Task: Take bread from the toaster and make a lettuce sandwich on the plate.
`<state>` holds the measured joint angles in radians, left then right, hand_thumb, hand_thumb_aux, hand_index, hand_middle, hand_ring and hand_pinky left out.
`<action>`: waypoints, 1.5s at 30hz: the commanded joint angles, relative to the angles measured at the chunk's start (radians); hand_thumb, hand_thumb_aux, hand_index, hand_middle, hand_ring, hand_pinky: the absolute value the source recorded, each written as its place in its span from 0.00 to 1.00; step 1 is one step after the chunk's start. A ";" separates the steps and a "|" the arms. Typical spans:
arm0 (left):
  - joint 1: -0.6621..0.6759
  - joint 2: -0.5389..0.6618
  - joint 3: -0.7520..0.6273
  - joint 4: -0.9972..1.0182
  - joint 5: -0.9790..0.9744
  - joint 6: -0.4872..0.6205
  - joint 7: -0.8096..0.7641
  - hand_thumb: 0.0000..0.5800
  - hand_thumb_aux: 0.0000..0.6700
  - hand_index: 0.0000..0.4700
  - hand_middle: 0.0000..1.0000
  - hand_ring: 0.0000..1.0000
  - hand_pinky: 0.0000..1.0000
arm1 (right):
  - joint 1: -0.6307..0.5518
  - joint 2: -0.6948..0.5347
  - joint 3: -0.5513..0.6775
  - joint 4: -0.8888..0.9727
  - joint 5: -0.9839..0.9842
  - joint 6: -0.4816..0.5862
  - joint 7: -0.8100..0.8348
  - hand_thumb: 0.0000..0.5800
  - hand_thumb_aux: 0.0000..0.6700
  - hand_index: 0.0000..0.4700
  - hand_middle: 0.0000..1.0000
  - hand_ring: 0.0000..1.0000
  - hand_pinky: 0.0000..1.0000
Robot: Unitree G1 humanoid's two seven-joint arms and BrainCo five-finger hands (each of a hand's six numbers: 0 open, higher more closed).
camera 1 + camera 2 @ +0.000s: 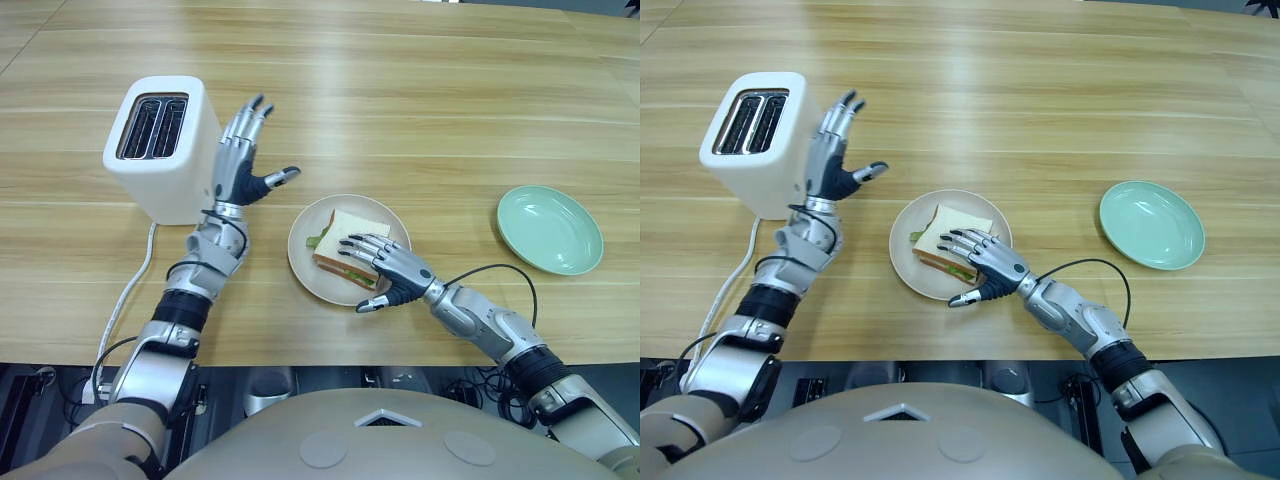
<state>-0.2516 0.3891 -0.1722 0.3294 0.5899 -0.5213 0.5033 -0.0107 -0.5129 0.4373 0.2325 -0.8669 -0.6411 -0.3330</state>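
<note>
Moving just over the sandwich [345, 230], the right hand [392, 266] is spread open. The sandwich is set on the plate [300, 256]; soft and squashy, it is best held gently by its sides. Farther back, the left hand [238, 166] is held open by the toaster [152, 185].

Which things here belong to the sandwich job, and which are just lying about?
Job: toaster, sandwich, tan plate under it, right hand over the sandwich, left hand beside the toaster.
Lying about: green dish, off to the right.
</note>
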 commanded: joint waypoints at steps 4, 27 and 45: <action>0.240 0.082 -0.198 -0.150 -0.349 -0.286 -0.457 1.00 1.00 0.98 1.00 1.00 1.00 | 0.119 -0.043 -0.182 -0.215 0.358 -0.071 0.066 0.81 0.56 0.55 0.47 0.47 0.47; 0.402 0.136 -0.286 -0.077 -0.040 -0.213 -0.697 1.00 1.00 0.98 1.00 1.00 1.00 | 0.218 -0.093 -0.040 -0.067 0.244 -0.149 0.436 1.00 1.00 0.98 1.00 1.00 1.00; -0.214 -0.166 -0.312 0.695 0.161 0.032 -0.224 1.00 1.00 0.98 1.00 1.00 1.00 | -0.507 0.263 0.119 0.874 -0.062 0.184 0.027 1.00 1.00 0.98 1.00 1.00 1.00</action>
<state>-0.4419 0.2411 -0.4707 0.9128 0.7512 -0.5280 0.2688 -0.5093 -0.2689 0.5310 0.9599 -0.9301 -0.5373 -0.3405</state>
